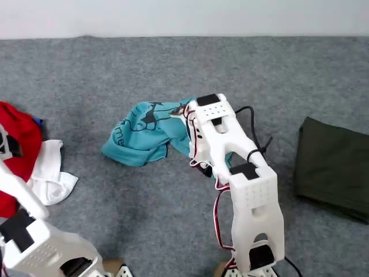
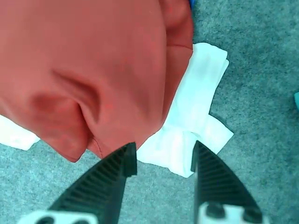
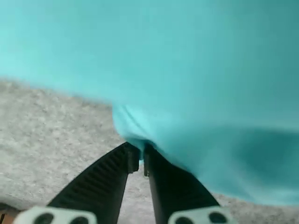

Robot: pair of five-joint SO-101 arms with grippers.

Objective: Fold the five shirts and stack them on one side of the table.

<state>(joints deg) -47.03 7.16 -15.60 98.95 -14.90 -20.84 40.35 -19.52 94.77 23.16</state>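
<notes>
Grey, felt-like fabric covers the whole surface (image 1: 144, 213), which runs back to a plain white wall (image 1: 184, 17) along the far edge.

At the far left, a red shirt (image 1: 20, 144) lies bunched in a rounded heap. It partly overlaps a white shirt (image 1: 52, 173), which is crumpled and spreads out from under the red cloth toward the centre. A small corner of blue cloth (image 1: 38, 122) shows at the far edge of the red heap.

The white left arm (image 1: 40, 245) rises from the near left corner. In the left wrist view, the left end effector (image 2: 163, 156) hangs over the boundary between red and white cloth. Its dark ribbed fingers (image 2: 112, 172) stand well apart and hold nothing.

At the centre, a teal shirt (image 1: 144, 135) lies in a loose, unfolded mound. The right arm (image 1: 253, 202), white with red and black cables, reaches from the near edge to the mound's right side. The right end effector (image 3: 140, 156) has its two fingers pressed together on a pinched fold of the teal cloth.

At the far right, a dark green shirt (image 1: 334, 164) lies folded flat, well apart from the teal one.

A dark printed graphic (image 1: 138, 122) with some lettering marks the teal shirt. The creases make it unreadable.
</notes>
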